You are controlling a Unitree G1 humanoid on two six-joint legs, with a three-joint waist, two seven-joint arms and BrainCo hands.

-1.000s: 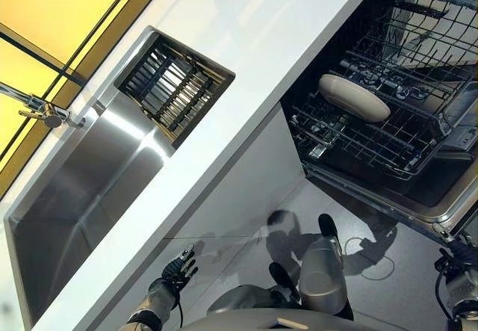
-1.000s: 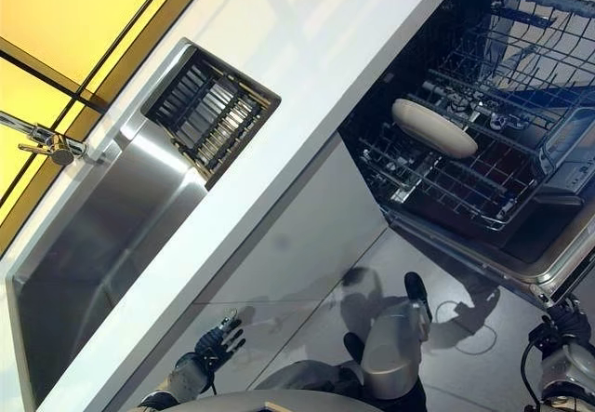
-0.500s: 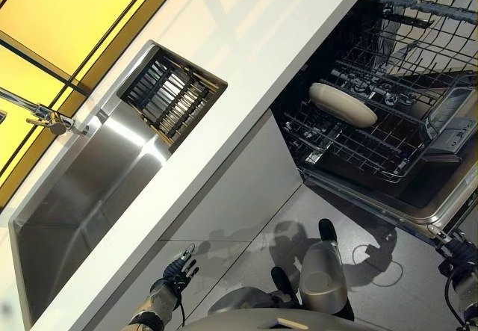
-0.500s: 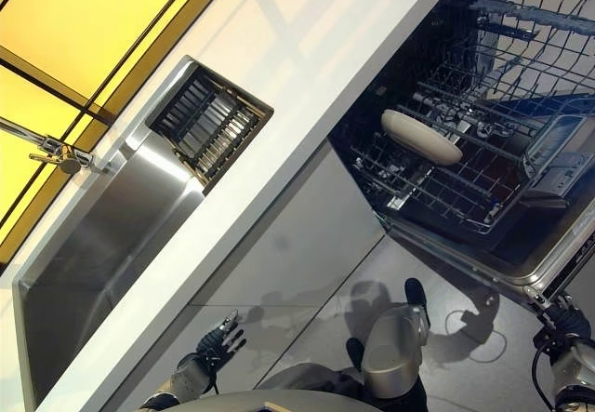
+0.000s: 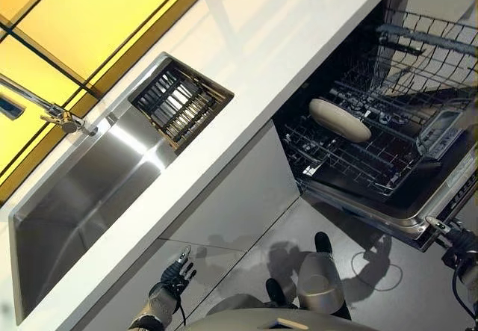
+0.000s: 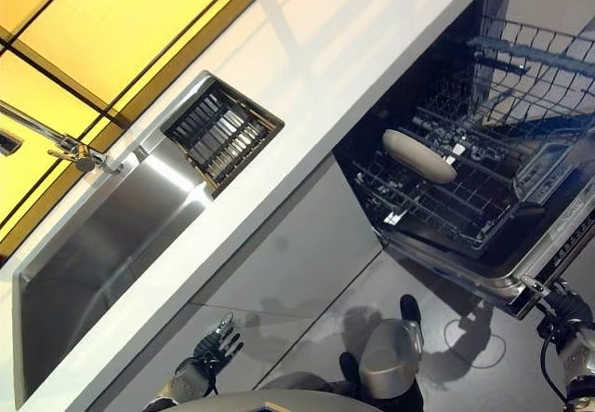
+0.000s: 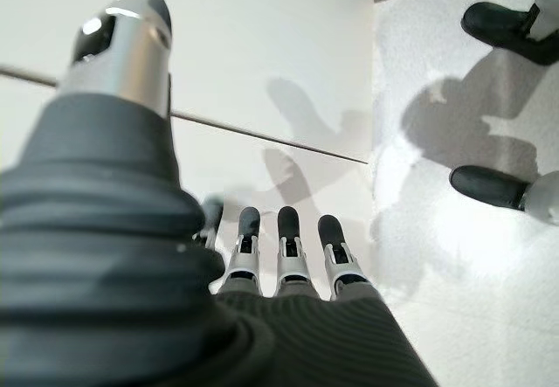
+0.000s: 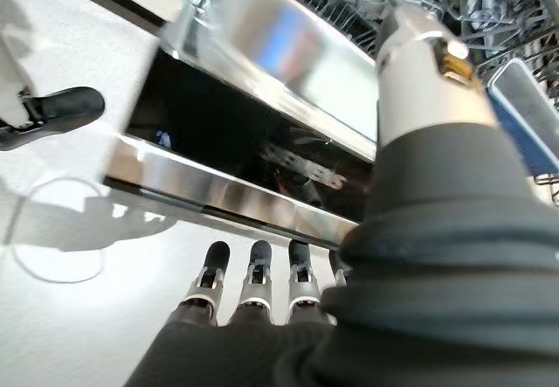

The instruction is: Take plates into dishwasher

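A cream plate [image 5: 340,119] lies in the black wire rack [image 5: 351,163]; white countertop [image 5: 246,54].

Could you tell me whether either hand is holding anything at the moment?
Nothing is held: the left hand and right hand both hang open and empty.

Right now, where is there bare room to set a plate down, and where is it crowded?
The white countertop is bare between the sink and the open dishwasher. The sink's basin is bare beside its dark drain rack. The lower rack holds one plate; wire tines crowd it.
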